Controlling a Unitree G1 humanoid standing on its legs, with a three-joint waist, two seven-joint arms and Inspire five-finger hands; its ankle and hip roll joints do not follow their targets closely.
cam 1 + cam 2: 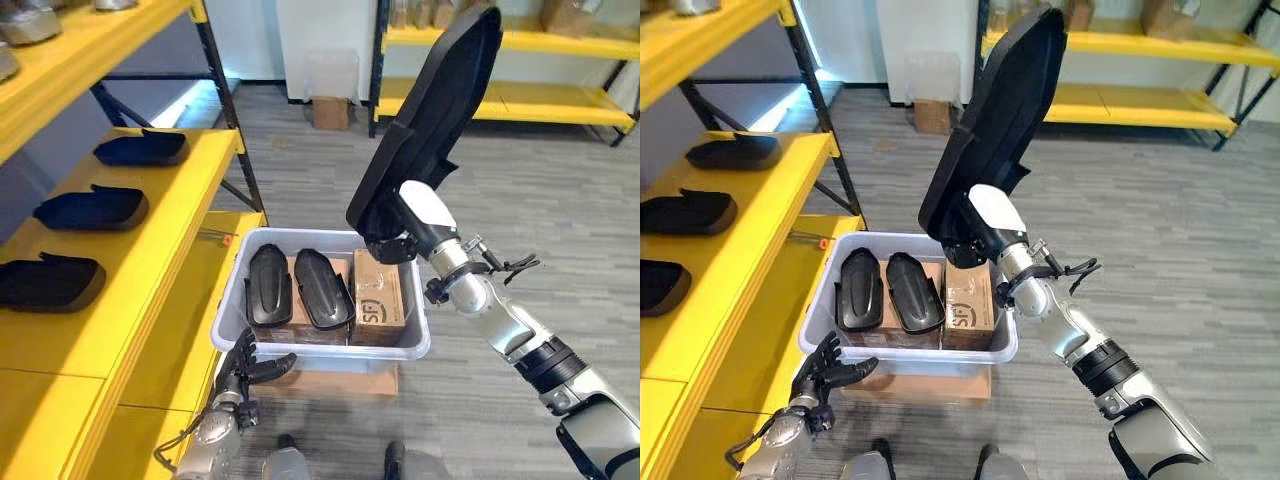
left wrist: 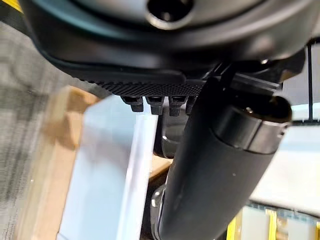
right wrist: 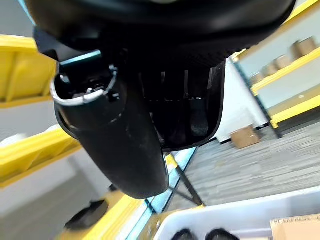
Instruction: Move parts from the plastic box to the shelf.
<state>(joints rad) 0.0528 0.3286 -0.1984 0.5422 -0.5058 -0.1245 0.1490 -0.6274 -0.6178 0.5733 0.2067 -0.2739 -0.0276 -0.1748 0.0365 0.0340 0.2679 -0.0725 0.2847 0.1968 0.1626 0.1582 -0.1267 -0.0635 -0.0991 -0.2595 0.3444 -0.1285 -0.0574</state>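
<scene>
While three black parts (image 1: 92,207) already lie on the yellow shelf (image 1: 170,240) at nine o'clock, the right hand (image 1: 395,235) grips a fourth part (image 1: 430,110) above the plastic box (image 1: 320,345); two parts (image 1: 298,287) remain inside. The left hand (image 1: 245,370) is moving, fingers relaxed, at the box's near corner.

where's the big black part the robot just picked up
The large black part is in the right hand, held up on end above the right side of the plastic box.

The long black moulded plastic part (image 1: 430,120) hides the right hand's fingers (image 1: 392,247); its tip is in view.
</scene>
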